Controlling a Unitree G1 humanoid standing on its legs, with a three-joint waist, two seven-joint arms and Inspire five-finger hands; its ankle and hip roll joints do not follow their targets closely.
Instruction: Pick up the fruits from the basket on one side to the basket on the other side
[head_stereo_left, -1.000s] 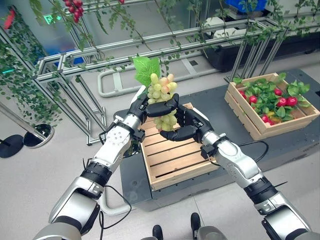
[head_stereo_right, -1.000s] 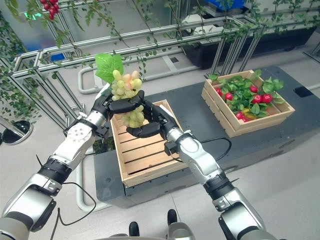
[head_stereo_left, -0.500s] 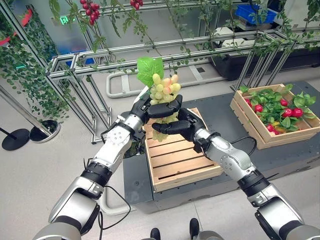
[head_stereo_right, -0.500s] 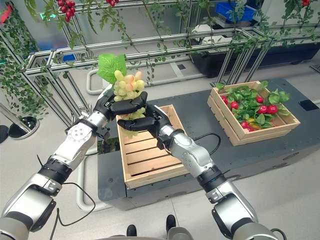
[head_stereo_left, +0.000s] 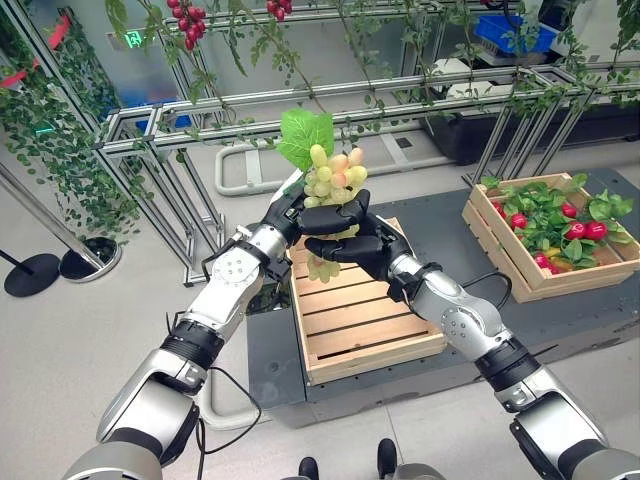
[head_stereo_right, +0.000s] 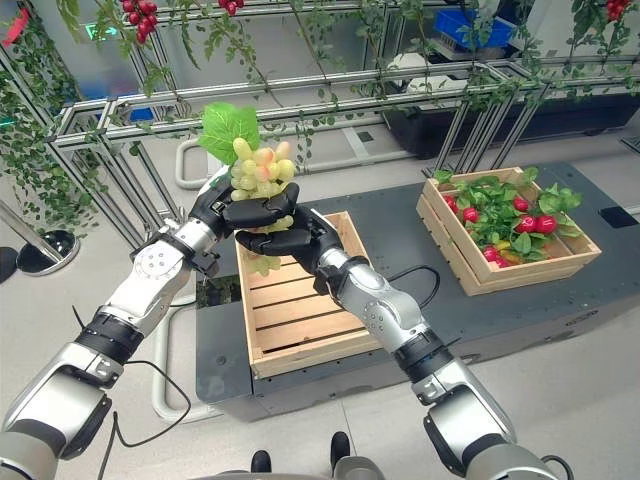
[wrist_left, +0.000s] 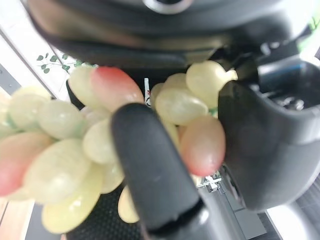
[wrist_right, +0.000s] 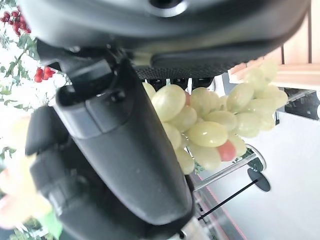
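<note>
I see a metal rail frame (head_stereo_left: 330, 95) hung with leafy vines (head_stereo_left: 60, 150) just behind both hands, and red berry clusters (head_stereo_left: 185, 15) dangling above them. Two wooden crates sit on the dark platform (head_stereo_right: 400, 220): a bare slatted crate (head_stereo_left: 360, 320) directly below the hands, and a second crate (head_stereo_right: 505, 235) of red fruit and leaves well off to the right hand's outer side. One bunch of grapes (head_stereo_left: 332, 190), pale green with a few pink ones and a big green leaf (head_stereo_left: 303, 135) on top, is held up in the air between my two hands. My left hand (head_stereo_left: 300, 208) has its fingers curled round the upper part of the bunch. My right hand (head_stereo_left: 362, 248) is at the lower part, fingers still spread, not yet closed on the grapes, with a few grapes hanging beneath it.
</note>
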